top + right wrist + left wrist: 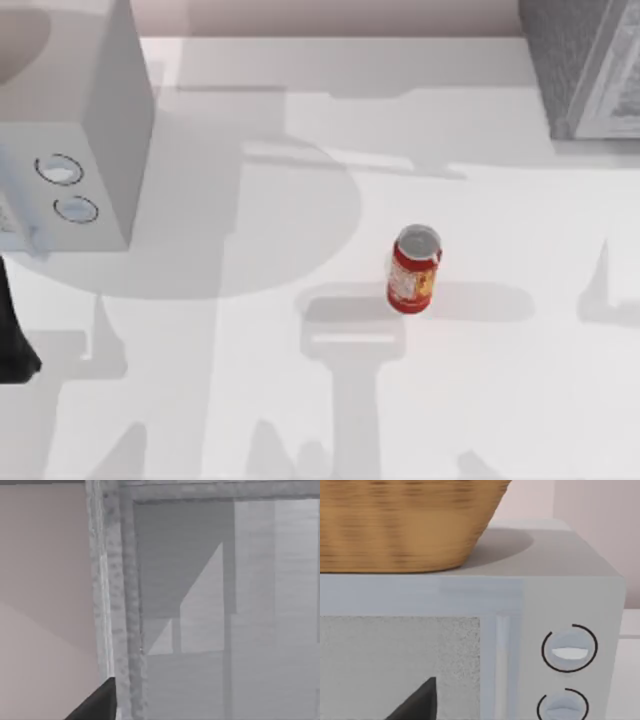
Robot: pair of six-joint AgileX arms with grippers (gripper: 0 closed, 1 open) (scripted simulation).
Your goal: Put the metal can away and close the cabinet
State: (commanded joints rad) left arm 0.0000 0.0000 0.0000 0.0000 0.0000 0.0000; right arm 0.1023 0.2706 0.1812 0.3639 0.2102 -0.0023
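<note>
The metal can [414, 270] stands upright on the white table [250, 400], a bit right of the middle in the top view, well apart from both boxes and with nothing touching it; its silver top and red side with the yellow-and-white label are easy to read. The cabinet [585, 65] sits at the far right corner, cut off by the frame so I just get a speckled dark grey side and a slice of its paler framed front. Over on the left is a smooth pale grey box [85, 150] with two round rings [60, 170] on its front, also cropped at the edge. The left arm [12, 330] is only a dark shape at the left edge of the top view, beside that box. In the left wrist view one dark fingertip of the left gripper [417, 702] pokes in right in front of the pale box's speckled window, with a woven basket [405, 525] sitting on top of the box, its upper part cut off. Can't tell whether those fingers are spread or pressed together, since just one tip shows. Same deal on the right: the right gripper [97, 702] shows one dark tip close to the cabinet's speckled frame edge and pale panel, so its finger state is a no-idea too.
</note>
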